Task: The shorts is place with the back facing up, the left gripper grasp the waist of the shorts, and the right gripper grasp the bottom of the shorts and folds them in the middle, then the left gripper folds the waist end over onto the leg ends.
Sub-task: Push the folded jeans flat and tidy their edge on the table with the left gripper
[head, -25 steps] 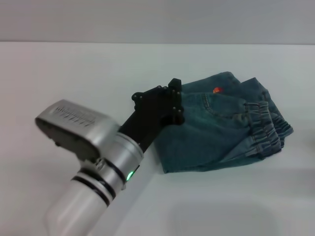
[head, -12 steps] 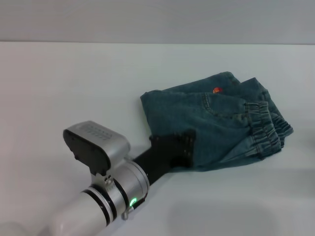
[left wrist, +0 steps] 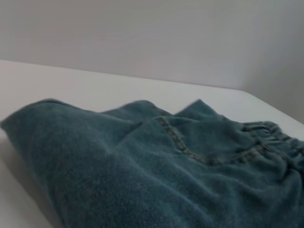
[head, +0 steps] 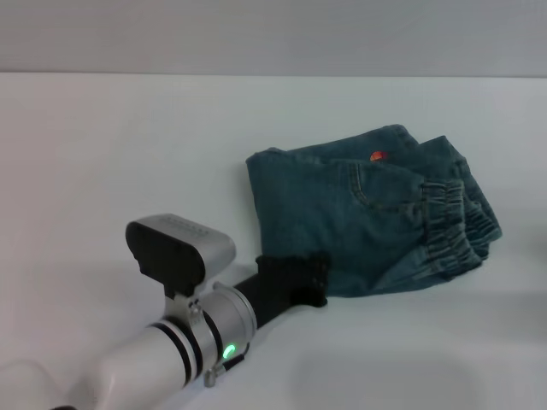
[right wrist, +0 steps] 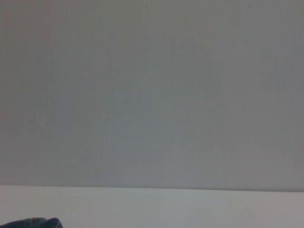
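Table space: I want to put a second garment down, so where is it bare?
The table is bare left of the shorts and behind them. It is crowded at their near-left corner, where the left pincer sits.

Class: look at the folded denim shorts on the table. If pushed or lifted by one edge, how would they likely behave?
The shorts would probably flop: the layers sag and the waist is puckered. Lifted by one edge, the fold would likely fall open. Pushed, the denim might bunch more than slide, and would not roll.
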Robot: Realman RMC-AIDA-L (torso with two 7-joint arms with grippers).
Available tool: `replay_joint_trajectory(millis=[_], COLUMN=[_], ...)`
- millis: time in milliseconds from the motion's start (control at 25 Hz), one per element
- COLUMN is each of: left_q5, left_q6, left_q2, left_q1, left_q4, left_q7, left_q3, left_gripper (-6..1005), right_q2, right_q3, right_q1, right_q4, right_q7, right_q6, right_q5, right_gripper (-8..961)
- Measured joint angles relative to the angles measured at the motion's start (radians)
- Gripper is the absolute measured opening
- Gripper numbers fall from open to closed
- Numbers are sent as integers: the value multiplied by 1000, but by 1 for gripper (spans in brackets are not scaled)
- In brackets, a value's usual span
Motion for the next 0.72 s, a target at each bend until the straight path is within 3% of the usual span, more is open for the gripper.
replay_joint_trajectory(millis=[560, 720], left_q5=[3, 6], left_q6=[19, 84], left_q2=[-1, 4], left_q1=[-68, -39], left_q4=[69, 43], left_q7=[0, 30], left_q3=[-54, -55], left_gripper=[7, 8], right_q2=[2, 2], right_q3=[-2, -3], right_q1=[-10, -13], right_q4=[7, 9], right_q7=[0, -4], right_q6=[6, 7], right_q5=[1, 0], right_gripper=[-1, -1])
